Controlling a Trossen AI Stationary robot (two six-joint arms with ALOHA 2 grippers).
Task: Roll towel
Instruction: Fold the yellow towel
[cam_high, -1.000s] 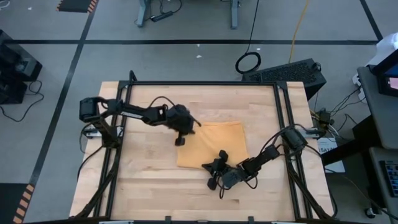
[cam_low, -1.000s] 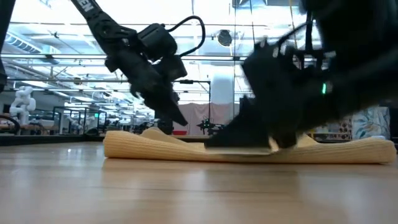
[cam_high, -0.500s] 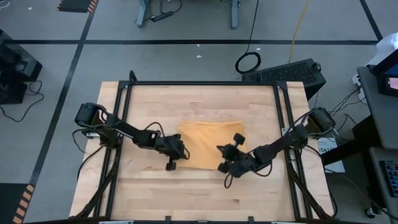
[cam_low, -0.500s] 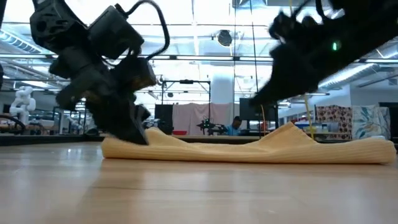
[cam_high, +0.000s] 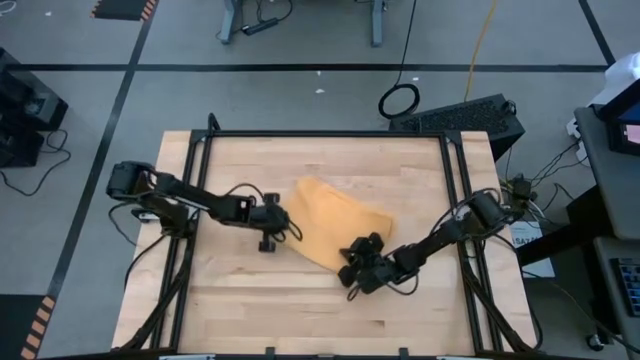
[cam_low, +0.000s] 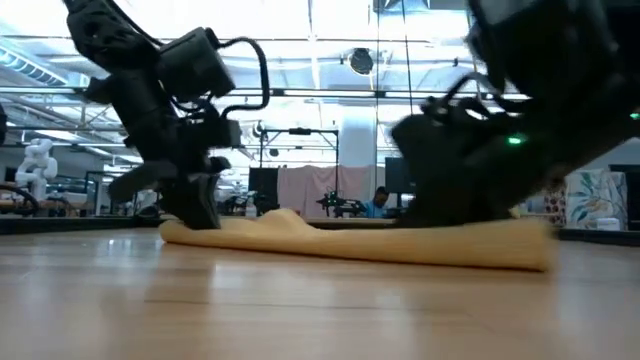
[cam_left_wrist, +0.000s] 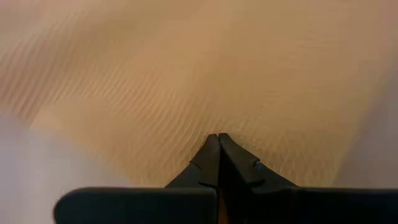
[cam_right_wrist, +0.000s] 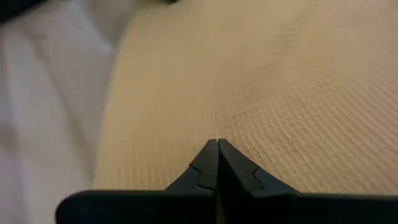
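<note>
The mustard-yellow towel (cam_high: 335, 220) lies slantwise on the wooden table (cam_high: 250, 310), seen edge-on in the low view as a towel (cam_low: 350, 240). My left gripper (cam_high: 272, 240) is shut at the towel's left edge, and its shut tips (cam_left_wrist: 217, 138) sit on ribbed cloth. My right gripper (cam_high: 352, 272) is shut at the towel's near corner, its tips (cam_right_wrist: 217, 144) also on the cloth. No tag shows. My left gripper sets its shut fingertips on the towel's top face close to its left edge (cam_left_wrist: 214, 124), slanting down from the table's left. The towel lies flat under them. My right gripper sets its shut fingertips on the towel's top face near the near corner (cam_right_wrist: 214, 130), slanting down from the table's right. The cloth stays on the table there.
Black frame rails run along the table's left side (cam_high: 195, 200), right side (cam_high: 455, 190) and far edge (cam_high: 330, 134). Bare wood (cam_high: 300, 310) lies open along the near edge. Each arm carries loose cables (cam_high: 245, 190).
The towel, square to the table before, has turned about and now lies slantwise; a small hump still stands on its left part. My left gripper went from the towel's far-left part toward the near-left and sank to its left edge. My right gripper shifted along the towel's near edge.
</note>
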